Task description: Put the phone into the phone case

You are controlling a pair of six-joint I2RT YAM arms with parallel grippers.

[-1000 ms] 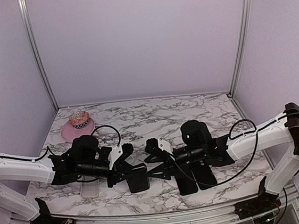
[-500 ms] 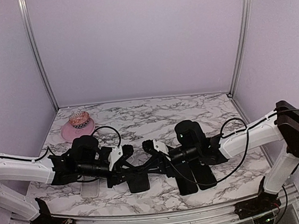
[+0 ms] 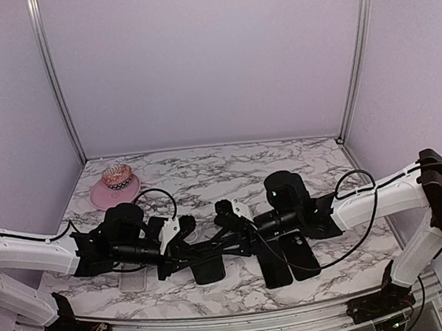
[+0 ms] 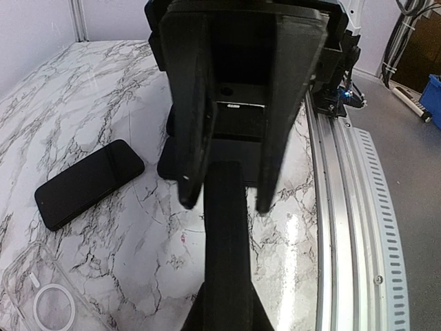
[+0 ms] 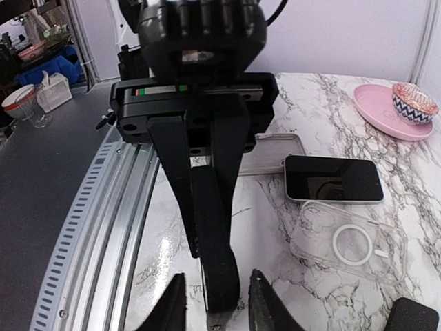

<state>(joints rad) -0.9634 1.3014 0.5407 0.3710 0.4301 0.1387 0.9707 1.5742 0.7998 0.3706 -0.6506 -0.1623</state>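
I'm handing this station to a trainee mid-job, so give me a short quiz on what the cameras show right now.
1. True or false: the pink plate is empty.
2. The left end effector is: A) shut, B) wide open, C) out of view.
3. Fill in: in the right wrist view, the clear case nearest the camera carries a white ____.
Key: 1 false, a patterned bowl sits on it. 2 A; it's shut on a thin black object that pokes between the right end effector's open fingers. 3 ring.
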